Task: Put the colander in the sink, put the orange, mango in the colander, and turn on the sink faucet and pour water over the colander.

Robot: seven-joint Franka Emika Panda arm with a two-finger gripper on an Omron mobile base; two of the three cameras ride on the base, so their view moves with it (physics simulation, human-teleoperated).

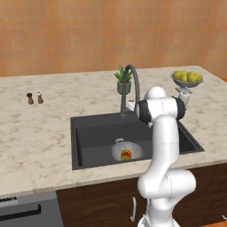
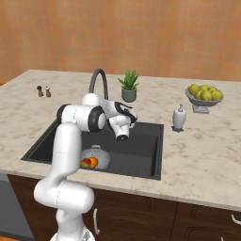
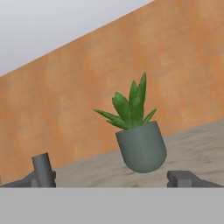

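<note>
Dark grey metal, the sink faucet [image 1: 131, 86] is what the remaining step seems to turn on: the colander [image 1: 127, 152] already sits on the floor of the sink [image 1: 88, 137], towards its front, with the orange [image 2: 93, 162] and the mango [image 2: 85, 163] side by side inside it. In the left base view the two fruits merge into one red-and-yellow patch, so which lies nearer the tap I cannot tell.

The faucet stands at the sink's back rim, just beside a potted plant [image 3: 139, 139]. It should handle as a stiff, fixed thing — no lifting, only a push or pull on its small side lever, which is too small here to place with confidence. Smooth metal will likely be slippery, so a finger pressed flat against the lever looks safer than a pinch at its tip.

Its long axis runs straight up from the counter [image 1: 35, 133], then arches over — the spout mouth points down into the basin, apparently a little behind the colander.

The gripper [image 3: 112, 178] hangs at the sink's back edge, to the right of the faucet, jaws spread wide with nothing between them, looking level towards the plant and the orange wall behind.
</note>
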